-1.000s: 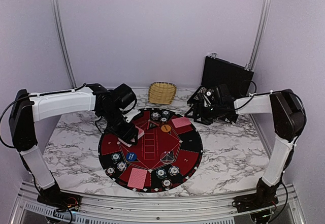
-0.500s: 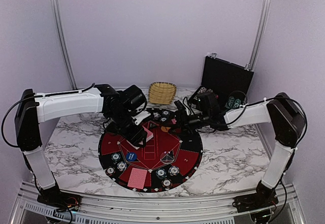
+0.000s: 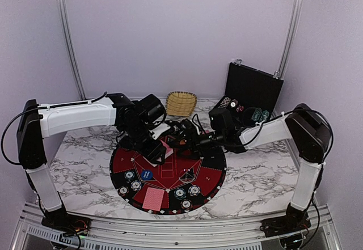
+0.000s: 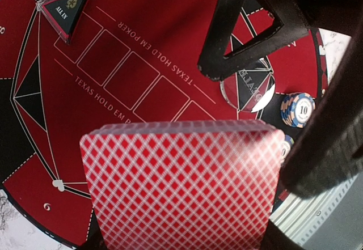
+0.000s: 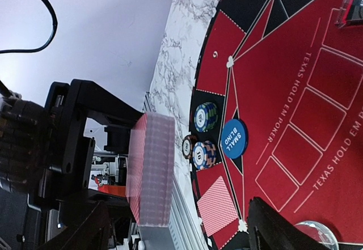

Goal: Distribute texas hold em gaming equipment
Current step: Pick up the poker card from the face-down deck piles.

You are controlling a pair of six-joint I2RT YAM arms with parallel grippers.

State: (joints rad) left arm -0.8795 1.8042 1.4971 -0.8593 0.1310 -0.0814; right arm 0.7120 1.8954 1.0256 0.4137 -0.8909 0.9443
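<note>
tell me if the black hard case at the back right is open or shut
Open. The black hard case has its lid standing upright, and teal chips show in its base.

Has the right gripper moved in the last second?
Yes. The right gripper has swung left, away from the black case and out over the far side of the round mat, toward the card deck held by the left gripper.

In the left wrist view I read "TEXAS HOLD EM POKER", printed in white on the red mat, and a "6" near its edge. The triangular marker says "ALL IN". One striped chip carries "10". In the right wrist view the blue disc says "SMALL BLIND".
</note>
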